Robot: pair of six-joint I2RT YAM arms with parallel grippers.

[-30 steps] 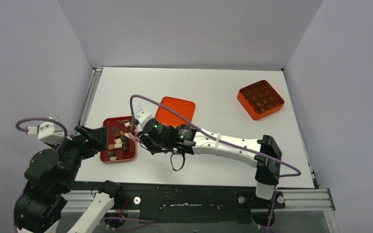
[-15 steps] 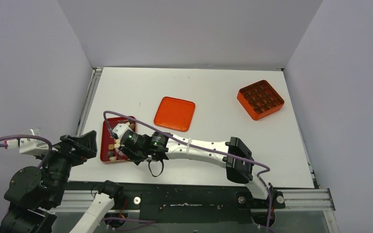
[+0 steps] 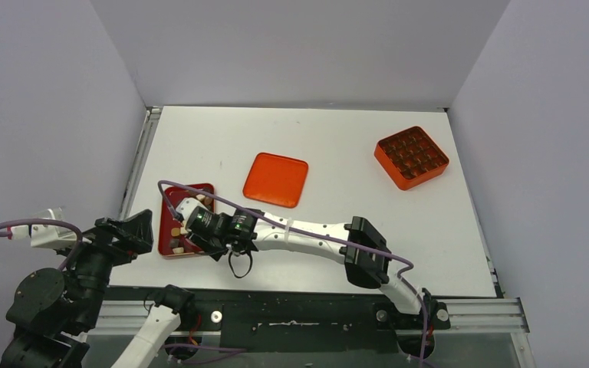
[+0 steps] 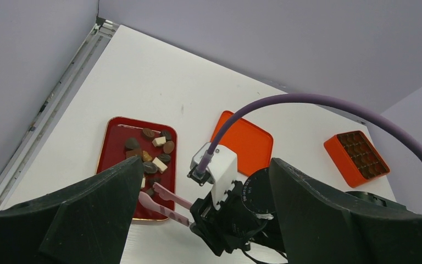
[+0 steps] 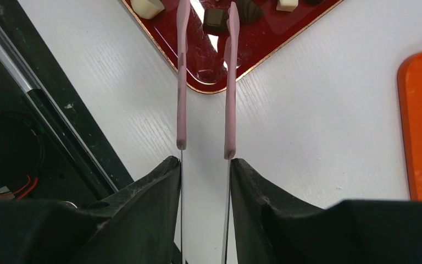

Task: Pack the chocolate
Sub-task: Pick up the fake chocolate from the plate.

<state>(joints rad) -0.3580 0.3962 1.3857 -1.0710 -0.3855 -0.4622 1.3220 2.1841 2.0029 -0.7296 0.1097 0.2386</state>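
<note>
The chocolate (image 4: 154,151) lies as small dark and cream pieces in a red tray (image 4: 112,143) at the table's near left. My right gripper (image 3: 193,234) is shut on pink tongs (image 5: 182,110), pressing their handles. The tongs' blades stand slightly apart over the tray's near corner (image 5: 264,44), with a dark piece (image 5: 215,19) between them. My left gripper (image 4: 206,162) hangs open and empty, near and left of the tray, looking down on the right wrist. In the top view the right arm hides much of the tray (image 3: 202,188).
A flat orange lid (image 3: 276,179) lies mid-table, just right of the tray. An orange gridded box (image 3: 412,157) with empty dark compartments stands at the far right. The black metal rail (image 5: 27,110) runs along the table's near edge, close to the tongs.
The right arm has swung left and nearer, carrying the tongs over the tray's near part. The left arm has pulled back to the left, off the tray.
</note>
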